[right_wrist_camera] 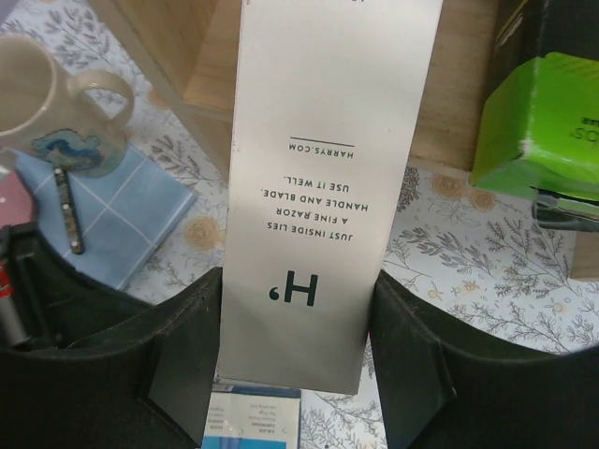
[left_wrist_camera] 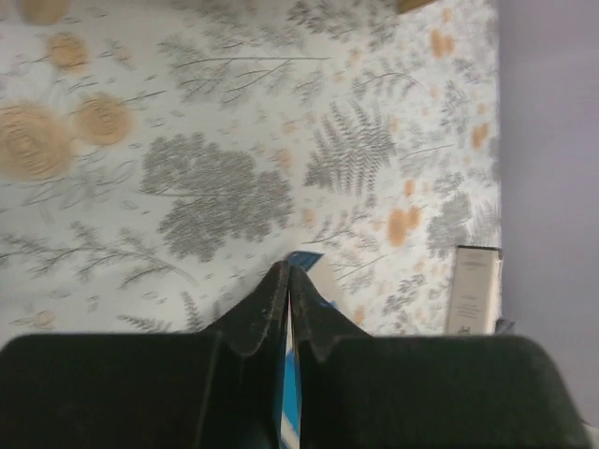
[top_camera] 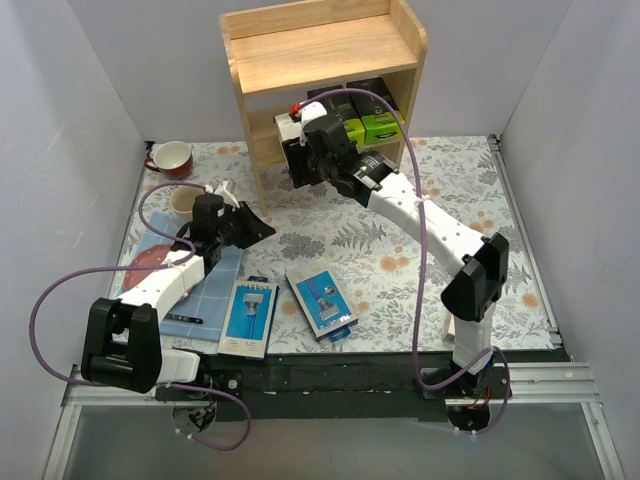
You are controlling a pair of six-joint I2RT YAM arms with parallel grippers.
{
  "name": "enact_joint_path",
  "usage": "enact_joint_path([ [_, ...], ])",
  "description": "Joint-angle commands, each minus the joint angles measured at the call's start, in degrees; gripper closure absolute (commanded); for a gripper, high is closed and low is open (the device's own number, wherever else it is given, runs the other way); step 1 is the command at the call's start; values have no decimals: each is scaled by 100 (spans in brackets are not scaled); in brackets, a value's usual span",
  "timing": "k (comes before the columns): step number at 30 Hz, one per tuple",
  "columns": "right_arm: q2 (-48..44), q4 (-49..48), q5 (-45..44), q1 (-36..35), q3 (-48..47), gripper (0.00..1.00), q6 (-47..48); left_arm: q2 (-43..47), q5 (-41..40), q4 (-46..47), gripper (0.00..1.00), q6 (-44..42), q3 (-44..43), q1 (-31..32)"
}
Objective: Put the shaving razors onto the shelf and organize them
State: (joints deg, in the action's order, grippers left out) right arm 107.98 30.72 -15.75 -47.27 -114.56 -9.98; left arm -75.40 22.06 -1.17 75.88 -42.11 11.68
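Note:
The light wooden shelf (top_camera: pixel 320 50) stands at the back; its side panel shows in the right wrist view (right_wrist_camera: pixel 201 65). Two black boxes with lime-green ends (top_camera: pixel 372 125) (right_wrist_camera: pixel 533 122) sit on its lower tier. My right gripper (top_camera: pixel 300 150) (right_wrist_camera: pixel 298 281) is shut on a slim white box (right_wrist_camera: pixel 328 187) at the left mouth of that tier. Two blue razor packs (top_camera: pixel 249 316) (top_camera: pixel 322 301) lie flat on the near table. My left gripper (top_camera: pixel 262 228) (left_wrist_camera: pixel 288 271) is shut and empty, low over the cloth. A second white box (left_wrist_camera: pixel 473 290) lies by the right wall.
A red mug (top_camera: pixel 172 158) and a cream mug (top_camera: pixel 185 203) (right_wrist_camera: pixel 56 103) stand at the far left. A blue tiled cloth (top_camera: pixel 205 290) (right_wrist_camera: pixel 122 215) carries a small dark-handled utensil (top_camera: pixel 185 318) (right_wrist_camera: pixel 65 206). Grey walls close in both sides.

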Motion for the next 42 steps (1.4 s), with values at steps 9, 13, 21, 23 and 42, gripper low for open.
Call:
enact_joint_path([
  [9, 654, -444, -578, 191, -795, 46, -48, -160, 527, 653, 100, -135, -351, 546],
  [13, 829, -541, -719, 200, -945, 45, 22, -308, 580, 811, 100, -73, -377, 668],
  [21, 1137, -646, -815, 200, -1217, 37, 101, -731, 518, 1040, 100, 94, -816, 800],
  [23, 1198, -681, -868, 200, -1288, 33, 119, -766, 527, 1075, 100, 111, -878, 827],
  [42, 162, -620, -649, 174, -622, 22, 84, -432, -737, 1040, 100, -731, -1536, 1047],
])
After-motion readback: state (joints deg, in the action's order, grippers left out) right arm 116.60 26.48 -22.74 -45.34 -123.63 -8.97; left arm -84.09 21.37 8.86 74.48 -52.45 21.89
